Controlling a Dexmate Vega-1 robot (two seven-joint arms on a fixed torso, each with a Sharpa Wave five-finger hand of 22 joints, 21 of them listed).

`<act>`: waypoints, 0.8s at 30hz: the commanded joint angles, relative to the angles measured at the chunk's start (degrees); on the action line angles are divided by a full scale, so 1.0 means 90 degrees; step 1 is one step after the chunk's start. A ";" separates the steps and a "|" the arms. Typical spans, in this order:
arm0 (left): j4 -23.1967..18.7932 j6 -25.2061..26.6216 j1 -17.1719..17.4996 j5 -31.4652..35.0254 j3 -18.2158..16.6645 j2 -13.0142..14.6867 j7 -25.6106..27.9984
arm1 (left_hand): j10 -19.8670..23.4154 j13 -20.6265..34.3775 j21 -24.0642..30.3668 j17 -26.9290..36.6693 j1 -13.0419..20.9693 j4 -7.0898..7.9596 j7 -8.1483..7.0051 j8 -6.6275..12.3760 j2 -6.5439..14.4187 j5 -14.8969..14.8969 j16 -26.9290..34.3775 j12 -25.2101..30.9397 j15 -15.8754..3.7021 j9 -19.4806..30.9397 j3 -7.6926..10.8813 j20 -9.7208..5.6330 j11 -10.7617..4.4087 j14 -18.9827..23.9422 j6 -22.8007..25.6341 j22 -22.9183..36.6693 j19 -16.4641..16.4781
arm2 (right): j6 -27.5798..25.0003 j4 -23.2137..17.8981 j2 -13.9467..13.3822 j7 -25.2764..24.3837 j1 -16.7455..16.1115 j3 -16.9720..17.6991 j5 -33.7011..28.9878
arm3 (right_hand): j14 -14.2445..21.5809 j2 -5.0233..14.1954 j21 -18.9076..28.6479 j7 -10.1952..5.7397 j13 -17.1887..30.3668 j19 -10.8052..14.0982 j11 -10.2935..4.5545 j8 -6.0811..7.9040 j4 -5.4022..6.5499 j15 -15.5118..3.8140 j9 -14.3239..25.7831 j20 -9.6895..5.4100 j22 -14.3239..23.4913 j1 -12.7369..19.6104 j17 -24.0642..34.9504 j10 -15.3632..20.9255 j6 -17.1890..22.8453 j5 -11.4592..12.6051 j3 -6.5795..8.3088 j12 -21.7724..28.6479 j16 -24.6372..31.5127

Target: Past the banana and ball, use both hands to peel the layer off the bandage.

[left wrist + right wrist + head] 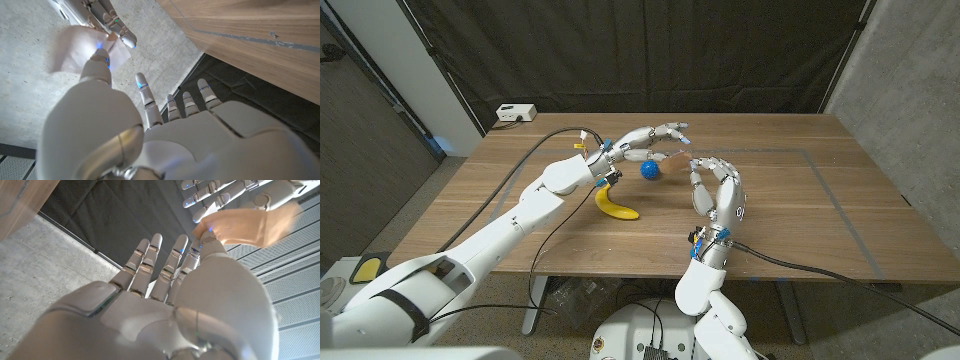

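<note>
The bandage (245,226) is up in the air between the two hands, above the middle of the table, not lying on the wood. In the right wrist view it is a thin, tan, soft strip, a little blurred. The thumb and a fingertip of the right hand (716,190) pinch one end of it, and the fingers of the left hand (655,140) come to its other end. In the left wrist view a pale, half-transparent sheet (82,47) is at the thumb tip of the left hand (165,135), and the fingers of the other hand touch it from the far side. I cannot tell if this sheet is the backing layer or the bandage itself. So only the right hand is closed on the strip with thumb and finger, while its other fingers stay spread and a little curled. In the head view the strip is a small tan piece between the fingertips.

Just under the left hand, a blue ball (651,171) sits on the table, round, with a rough-looking surface. Nearer to the front edge and a little to the left, a yellow banana (616,206) lies on its side, curved, and the left forearm passes just over its stem end.

The table (800,215) is of brown wood with visible grain, and thin grey lines mark a rectangle over most of its top. At the far left corner a small white box (515,113) stands close to the edge. Black cables run along both white arms.
</note>
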 commanded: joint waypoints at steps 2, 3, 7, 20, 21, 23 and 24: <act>0.0277 -0.0024 -0.0232 -0.0480 0.0176 -0.0090 -0.0777 | 0.0296 0.0030 0.0070 0.0014 0.0228 -0.0027 -0.0151 0.0446 0.0055 0.0042 0.0096 0.0088 -0.0054 0.0276 -0.0084 -0.0012 -0.0299 0.0116 0.0478 0.0004 0.0166 | -0.0003 0.0093 0.0089 0.0000 0.0081 0.0101 -0.0055 | 0.0031 0.0072 0.0046 -0.0200 0.0026 0.0006 -0.0008 0.0006 -0.0001 -0.1084 0.0033 -0.0459 0.0022 0.0001 0.0019 0.0034 0.0238 0.0033 -0.0028 0.0027 0.0022; 0.0279 -0.0029 -0.0221 -0.0455 0.0164 -0.0102 -0.0735 | 0.0396 0.0024 0.0067 0.0014 0.0252 -0.0022 -0.0139 0.0514 0.0066 0.0039 0.0111 0.0114 -0.0069 0.0293 -0.0103 -0.0015 -0.0395 0.0135 0.0578 0.0003 0.0171 | -0.0006 0.0099 0.0081 0.0000 0.0092 0.0100 -0.0048 | 0.0033 0.0076 0.0052 -0.0201 0.0030 0.0002 -0.0008 0.0003 0.0001 -0.1082 0.0038 -0.0458 0.0023 0.0002 0.0021 0.0033 0.0232 0.0034 -0.0033 0.0028 0.0021; 0.0264 -0.0027 -0.0171 -0.0413 0.0114 -0.0142 -0.0586 | 0.0638 -0.0001 0.0065 0.0016 0.0295 0.0011 -0.0050 0.0638 0.0097 0.0028 0.0175 0.0159 -0.0142 0.0136 -0.0177 -0.0017 -0.0586 0.0250 0.0998 0.0004 0.0201 | 0.0003 0.0118 0.0050 0.0000 0.0126 0.0096 -0.0017 | 0.0032 0.0078 0.0079 -0.0199 0.0041 0.0008 -0.0008 -0.0003 0.0006 -0.1078 0.0035 -0.0445 0.0025 0.0000 0.0024 0.0030 0.0240 0.0033 -0.0051 0.0031 0.0014; 0.0236 0.0011 -0.0119 -0.0193 0.0045 -0.0166 -0.0265 | 0.0987 -0.0087 0.0043 0.0001 0.0299 0.0178 0.0046 0.0232 0.0324 -0.0090 0.0233 0.0127 -0.0227 -0.0603 -0.0330 -0.0020 -0.0709 0.0356 0.0966 0.0009 0.0218 | 0.0104 0.0149 0.0022 0.0000 0.0188 0.0118 -0.0099 | 0.0038 0.0090 0.0141 -0.0206 0.0072 -0.0027 -0.0009 -0.0027 0.0005 -0.1085 0.0025 -0.0449 0.0028 0.0021 0.0035 0.0028 0.0256 0.0038 -0.0095 0.0042 -0.0002; 0.0203 -0.0023 -0.0096 -0.0033 0.0020 -0.0143 -0.0121 | 0.0874 -0.0091 0.0021 -0.0003 0.0283 0.0206 0.0008 -0.0004 0.0330 -0.0120 0.0228 0.0055 -0.0213 -0.0767 -0.0384 -0.0022 -0.0646 0.0359 0.0614 0.0010 0.0180 | 0.0112 0.0158 -0.0012 0.0000 0.0209 0.0100 -0.0069 | 0.0035 0.0087 0.0144 -0.0210 0.0074 -0.0031 -0.0010 -0.0033 0.0002 -0.1085 0.0024 -0.0450 0.0028 0.0025 0.0035 0.0027 0.0247 0.0038 -0.0098 0.0042 -0.0005; 0.0179 -0.0015 -0.0088 0.0029 0.0015 -0.0126 -0.0059 | 0.0797 -0.0083 -0.0006 -0.0008 0.0269 0.0230 -0.0057 -0.0330 0.0325 -0.0149 0.0204 0.0004 -0.0201 -0.0943 -0.0452 0.0002 -0.0543 0.0323 0.0054 0.0010 0.0140 | 0.0118 0.0159 -0.0030 0.0000 0.0215 0.0092 -0.0068 | 0.0037 0.0086 0.0151 -0.0221 0.0078 -0.0035 -0.0011 -0.0034 0.0002 -0.1083 0.0029 -0.0454 0.0028 0.0027 0.0037 0.0020 0.0246 0.0039 -0.0104 0.0041 -0.0006; 0.0159 -0.0005 -0.0077 0.0071 0.0006 -0.0117 -0.0006 | 0.0748 -0.0080 -0.0011 -0.0009 0.0260 0.0243 -0.0071 -0.0426 0.0333 -0.0156 0.0200 -0.0021 -0.0183 -0.0994 -0.0471 0.0005 -0.0540 0.0322 -0.0108 0.0011 0.0133 | 0.0120 0.0152 -0.0078 0.0000 0.0232 0.0062 -0.0036 | 0.0039 0.0088 0.0158 -0.0214 0.0079 -0.0028 -0.0011 -0.0034 0.0002 -0.1085 0.0028 -0.0452 0.0028 0.0029 0.0038 0.0019 0.0250 0.0040 -0.0106 0.0041 -0.0006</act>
